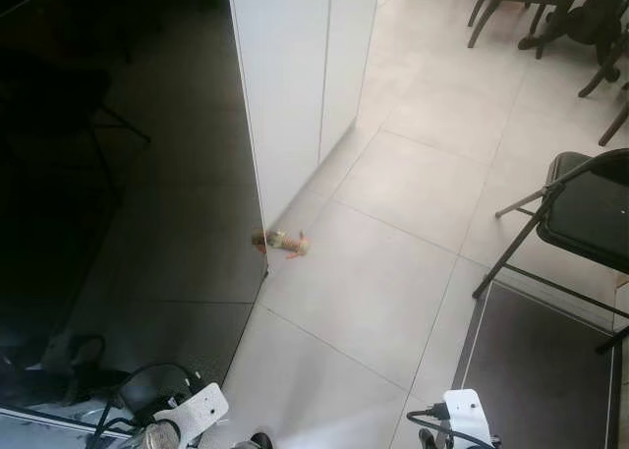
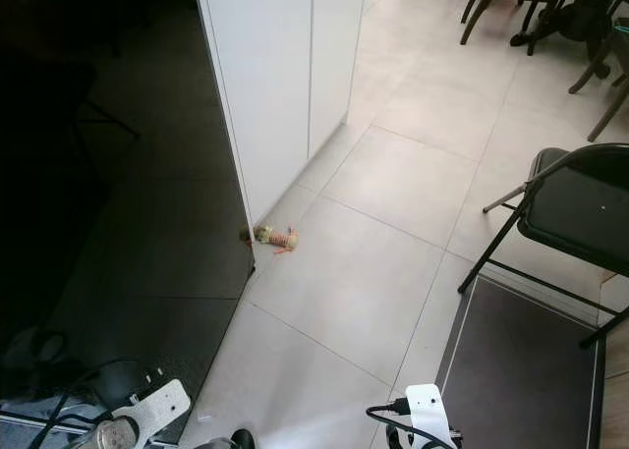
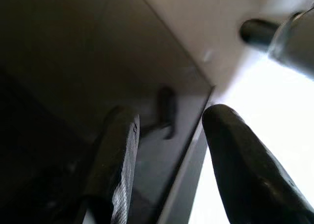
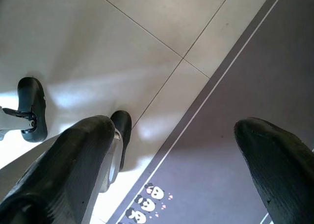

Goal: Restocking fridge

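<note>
- Head views: a pale tiled floor seen from above, with a tall white cabinet panel rising at upper centre.
- To the left of the panel lies a dark glossy surface that mirrors the room faintly; whether this is the fridge cannot be told.
- A small tan and orange object lies on the floor at the foot of the white panel, touching or just beside its lower corner; its kind cannot be made out.
- A black folding chair stands at the right, its legs partly over a dark grey mat.
- Further dark chairs stand at the upper right, well apart from the cabinet.
- Both arms hang low: the white wrist housings appear at the bottom edge, left arm near the dark surface, right arm beside the mat.
- Left gripper: jaws released, the two black fingers spread, with nothing between them, pointing at the edge of the dark surface.
- Right gripper: jaws released and wide, holding nothing, above the border of floor and mat, where a row of small panda figures is printed.
- The robot's black foot rests on the tiles nearby.
</note>
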### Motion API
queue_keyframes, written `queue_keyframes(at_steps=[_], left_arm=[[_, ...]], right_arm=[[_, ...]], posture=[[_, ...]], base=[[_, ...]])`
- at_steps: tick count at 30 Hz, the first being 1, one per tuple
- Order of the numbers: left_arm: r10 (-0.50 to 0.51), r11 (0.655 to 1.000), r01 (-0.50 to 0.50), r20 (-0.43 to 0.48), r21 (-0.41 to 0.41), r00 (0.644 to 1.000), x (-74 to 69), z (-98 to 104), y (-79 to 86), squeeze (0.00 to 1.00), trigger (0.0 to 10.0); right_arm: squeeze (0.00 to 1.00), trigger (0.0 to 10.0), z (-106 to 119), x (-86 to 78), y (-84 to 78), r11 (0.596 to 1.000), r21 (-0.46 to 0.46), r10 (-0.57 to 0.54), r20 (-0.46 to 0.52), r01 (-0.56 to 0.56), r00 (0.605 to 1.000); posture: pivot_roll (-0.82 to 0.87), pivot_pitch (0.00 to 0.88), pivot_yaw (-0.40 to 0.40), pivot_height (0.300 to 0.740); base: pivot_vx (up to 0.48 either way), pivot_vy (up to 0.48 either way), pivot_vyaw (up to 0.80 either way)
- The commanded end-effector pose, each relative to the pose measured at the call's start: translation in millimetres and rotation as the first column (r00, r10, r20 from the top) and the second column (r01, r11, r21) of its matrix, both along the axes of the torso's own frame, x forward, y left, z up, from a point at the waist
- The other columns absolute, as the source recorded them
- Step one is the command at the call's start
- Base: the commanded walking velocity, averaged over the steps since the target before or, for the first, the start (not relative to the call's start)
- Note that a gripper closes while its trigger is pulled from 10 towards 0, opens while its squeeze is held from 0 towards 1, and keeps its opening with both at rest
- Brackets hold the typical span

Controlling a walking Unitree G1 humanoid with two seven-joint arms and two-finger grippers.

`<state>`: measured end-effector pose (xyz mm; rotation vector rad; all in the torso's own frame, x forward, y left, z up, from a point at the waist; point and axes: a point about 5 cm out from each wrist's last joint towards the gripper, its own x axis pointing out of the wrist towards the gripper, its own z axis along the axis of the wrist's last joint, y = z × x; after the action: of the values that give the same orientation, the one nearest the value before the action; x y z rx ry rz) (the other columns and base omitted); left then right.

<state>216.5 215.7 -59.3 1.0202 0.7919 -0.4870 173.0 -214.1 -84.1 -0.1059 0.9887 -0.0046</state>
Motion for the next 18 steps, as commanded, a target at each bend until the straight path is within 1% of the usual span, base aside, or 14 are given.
queue_keyframes(at_steps=[1, 4, 5, 8, 10, 11, 18], left_arm=[[-0.037, 0.997, 0.038, -0.012, 0.073, 0.999, -3.3, 0, 9.0, 0.0, 10.0], [-0.077, 0.99, 0.076, 0.006, 0.117, 0.997, 5.0, 5, 11.6, 0.0, 10.0], [-0.099, 0.984, 0.095, 0.018, 0.149, 0.995, 9.9, 8, 12.7, 0.0, 10.0], [-0.097, 0.981, 0.087, 0.05, 0.174, 0.994, 19.9, 15, 13.4, 0.0, 10.0], [-0.093, 0.98, 0.08, 0.06, 0.184, 0.994, 22.9, 17, 13.2, 0.0, 10.0], [-0.075, 0.979, 0.062, 0.058, 0.194, 0.995, 24.3, 17, 13.8, 0.0, 10.0], [-0.046, 0.97, 0.03, 0.059, 0.241, 0.997, 27.4, 19, 14.7, 0.0, 10.0]], right_arm=[[0.0, 10.0, -3, -5.9, -0.1, 1.0, 0.006, -0.016, -0.02, 0.017, 1.0], [0.0, 10.0, -3, -5.9, -0.1, 1.0, 0.006, -0.017, -0.019, 0.017, 1.0], [0.0, 10.0, -3, -5.9, 0.0, 1.0, 0.006, -0.016, -0.019, 0.016, 1.0], [0.0, 10.0, -3, -5.6, 0.1, 1.0, 0.003, -0.002, -0.021, 0.002, 1.0], [0.0, 10.0, -3, -5.6, 0.0, 1.0, 0.003, -0.004, -0.022, 0.004, 1.0], [0.0, 10.0, -3, -5.7, 0.0, 1.0, 0.004, -0.004, -0.022, 0.004, 1.0], [0.0, 10.0, -3, -5.5, 0.4, 1.0, 0.007, -0.005, -0.022, 0.005, 1.0]], posture=[[-0.09, 0.159, -0.007, 0.74], [-0.09, 0.16, -0.007, 0.74], [-0.09, 0.164, -0.007, 0.74], [-0.09, 0.165, -0.007, 0.74], [-0.09, 0.167, -0.008, 0.74], [-0.09, 0.167, -0.008, 0.74], [-0.09, 0.17, -0.007, 0.74]], base=[[0.0, 0.0, 0.0], [0.0, 0.0, 0.0], [0.0, 0.0, 0.0], [0.0, 0.0, 0.0], [0.0, 0.0, 0.0], [0.0, 0.0, 0.0], [0.0, 0.0, 0.0]])
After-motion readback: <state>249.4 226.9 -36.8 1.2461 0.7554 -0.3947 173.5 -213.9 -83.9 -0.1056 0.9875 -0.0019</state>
